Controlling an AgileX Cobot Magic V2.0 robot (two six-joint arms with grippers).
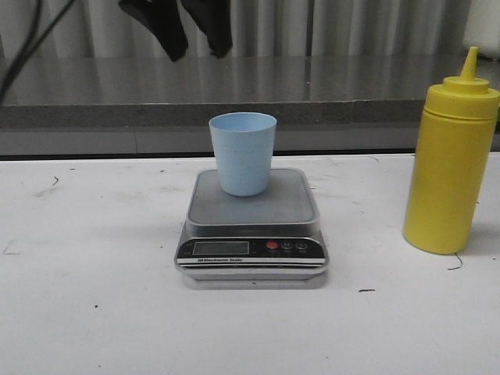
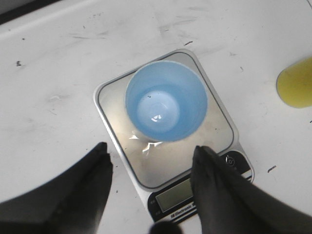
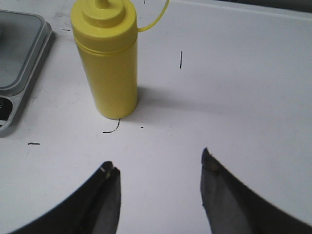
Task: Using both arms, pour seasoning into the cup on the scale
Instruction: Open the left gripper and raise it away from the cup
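The pale blue cup point(image 1: 243, 152) stands upright and empty on the steel platform of the silver scale point(image 1: 251, 234) at the table's middle. The yellow seasoning bottle point(image 1: 451, 164), capped with a pointed nozzle, stands on the table to the scale's right. My left gripper point(image 1: 198, 53) hangs open high above the table, on the near side of the cup. In the left wrist view the cup point(image 2: 166, 100) lies just beyond the left gripper point(image 2: 150, 147), over the scale point(image 2: 146, 168). My right gripper point(image 3: 156, 159) is open over bare table, short of the bottle point(image 3: 106, 58), holding nothing.
The table point(image 1: 94, 258) is white with small dark scuffs. A grey ledge point(image 1: 117, 109) runs along its back edge. The scale's corner point(image 3: 19, 48) lies close beside the bottle in the right wrist view. The bottle's lower end point(image 2: 296, 83) shows in the left wrist view.
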